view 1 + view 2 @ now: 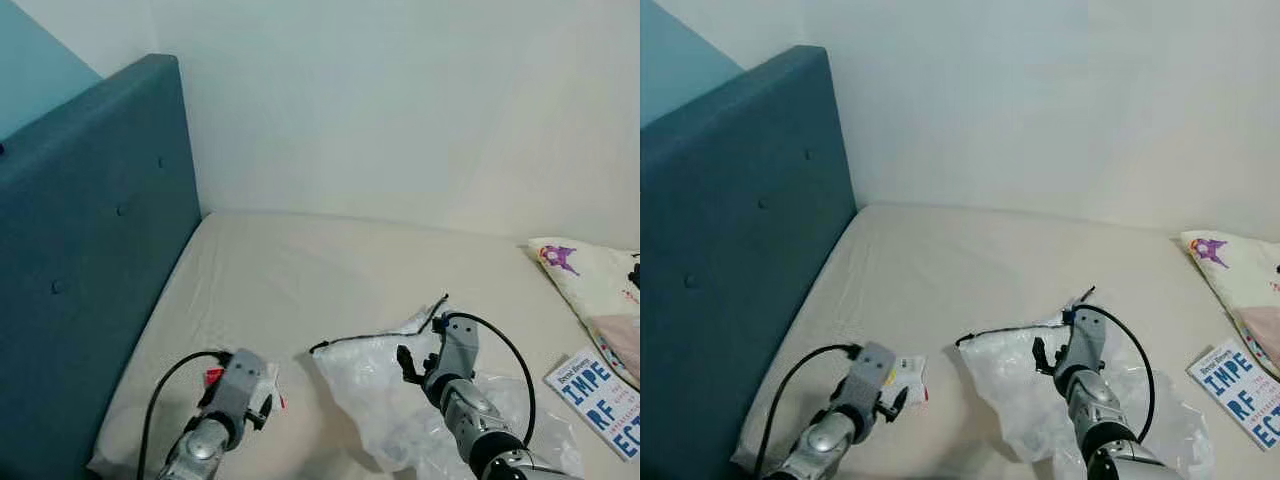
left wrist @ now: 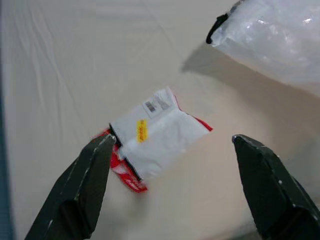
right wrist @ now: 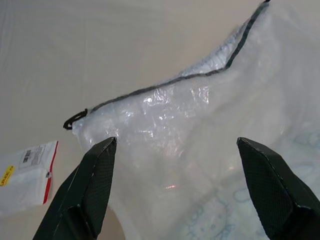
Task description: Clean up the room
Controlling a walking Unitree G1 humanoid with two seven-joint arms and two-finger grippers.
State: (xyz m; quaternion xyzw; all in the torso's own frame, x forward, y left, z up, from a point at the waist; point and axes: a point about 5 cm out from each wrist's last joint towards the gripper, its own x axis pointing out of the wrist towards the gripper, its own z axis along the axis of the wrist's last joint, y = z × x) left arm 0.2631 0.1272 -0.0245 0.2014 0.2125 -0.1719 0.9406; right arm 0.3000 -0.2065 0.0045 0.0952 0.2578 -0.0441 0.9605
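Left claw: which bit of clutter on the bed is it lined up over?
The small white-and-red packet, between the open left claw fingers; the clear plastic bag lies under the right claw.

teal headboard (image 1: pixel 90 230), white wall (image 1: pixel 400 100)

One clear plastic bag (image 1: pixel 400 400), one white-and-red wrapper (image 2: pixel 152 135), one book (image 1: pixel 603 400), one pillow (image 1: pixel 595 285).

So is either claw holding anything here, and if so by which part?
Nothing is held. The left claw is open above the white and red packet; the right claw is open over the clear plastic bag.
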